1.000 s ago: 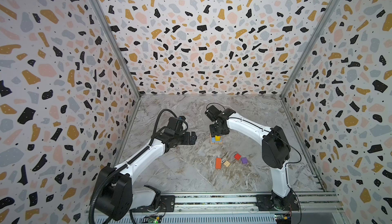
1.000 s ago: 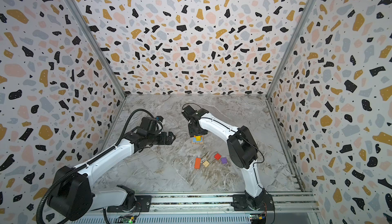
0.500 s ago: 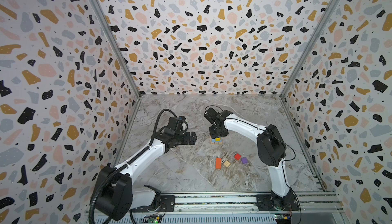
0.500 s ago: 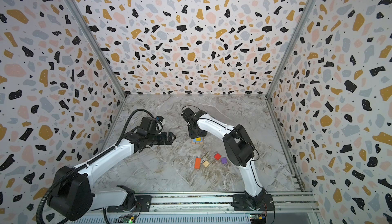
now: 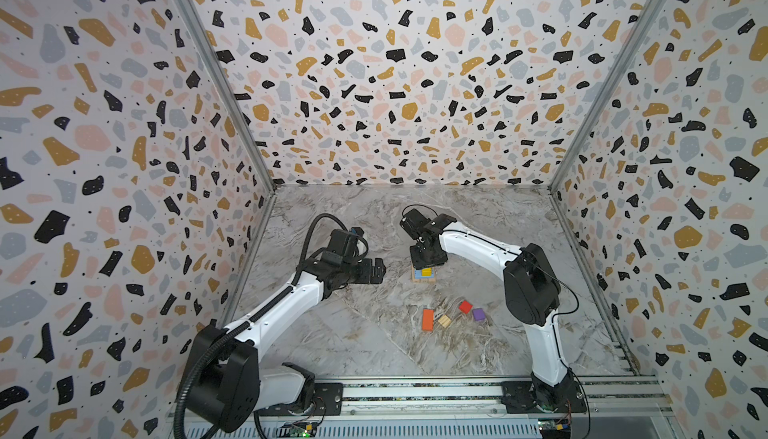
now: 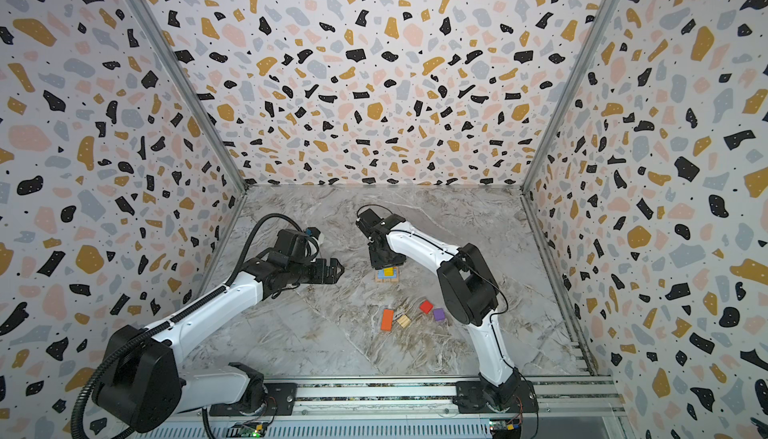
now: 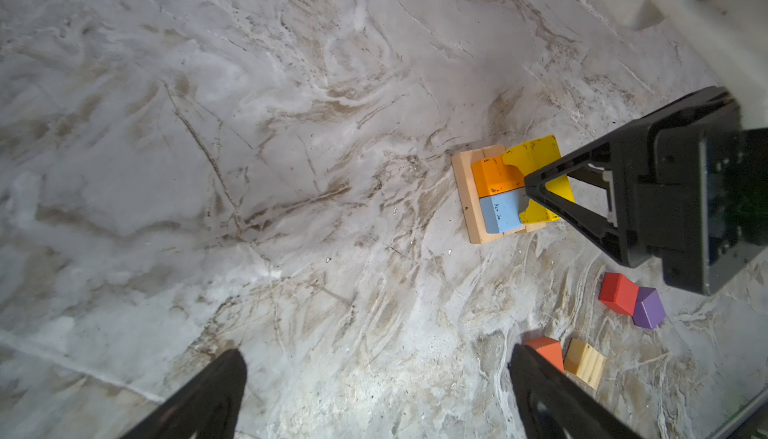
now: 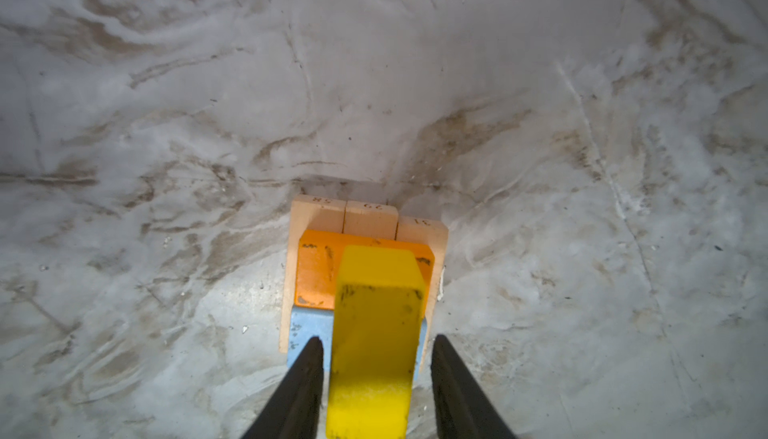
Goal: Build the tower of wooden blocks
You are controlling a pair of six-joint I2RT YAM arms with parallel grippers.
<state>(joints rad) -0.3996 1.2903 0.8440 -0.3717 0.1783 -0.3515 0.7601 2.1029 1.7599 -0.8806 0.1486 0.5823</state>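
Straddling scuffed yellow wood blk, R end effector ajar

Overhead pair; wrist views sharing tower

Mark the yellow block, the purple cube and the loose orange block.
yellow block (image 8: 374, 354): right wrist view, its broad face.
purple cube (image 5: 478, 314): in a top view, its top face.
loose orange block (image 5: 427, 319): in a top view, its top face.

You're looking at a grey marble-patterned bench (brown streaks run across it). Terrazzo-print walls rise from the bench's back and both sides, with metal corner posts where they meet. A slotted aluminium rail runs along the bench's front edge.
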